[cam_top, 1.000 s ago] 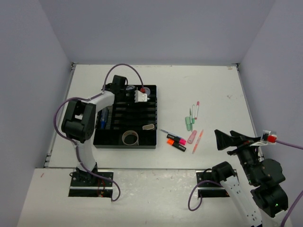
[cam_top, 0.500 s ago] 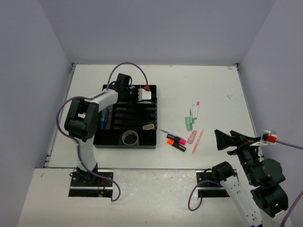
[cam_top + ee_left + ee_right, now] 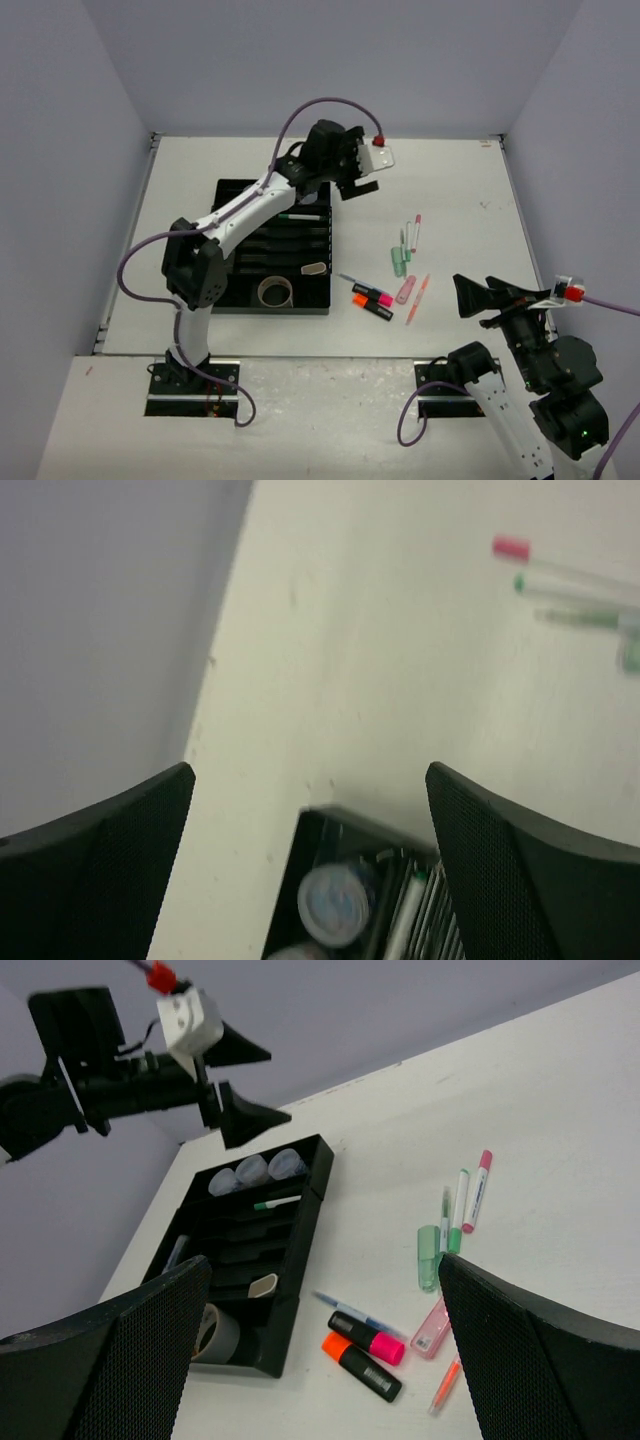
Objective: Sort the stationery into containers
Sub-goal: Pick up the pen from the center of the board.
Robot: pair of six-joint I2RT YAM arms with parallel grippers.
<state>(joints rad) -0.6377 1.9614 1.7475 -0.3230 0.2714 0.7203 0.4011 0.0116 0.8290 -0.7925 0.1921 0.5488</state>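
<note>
The black organiser tray (image 3: 322, 285) (image 3: 305, 1222) lies left of centre. It holds a grey tape roll (image 3: 275, 291) (image 3: 215, 1332), three clear tubs (image 3: 268, 1168) (image 3: 335, 905), a green-capped pen (image 3: 298, 215) (image 3: 280, 1202) and a blue-capped tube (image 3: 178, 1250). My left gripper (image 3: 358, 178) (image 3: 308, 770) (image 3: 280, 1086) hangs open and empty above the tray's far right corner. Loose on the table lie pink (image 3: 372, 1338) and orange highlighters (image 3: 372, 309) (image 3: 360, 1368), a green highlighter (image 3: 398, 262) (image 3: 428, 1257) and thin pens (image 3: 412, 232) (image 3: 470, 1198) (image 3: 570, 585). My right gripper (image 3: 460, 297) (image 3: 325, 1260) stands open and high, near its base.
A pale pink case (image 3: 432, 1328), a thin orange pen (image 3: 418, 297) (image 3: 445, 1385) and a blue pen (image 3: 345, 1310) lie by the highlighters. A small white piece (image 3: 313, 268) sits in a tray slot. Grey walls close in the table on three sides.
My left gripper has opened, risen from the tray's back slots and swung toward the far right. A green-capped pen now lies in a slot there. The right arm has not moved.
</note>
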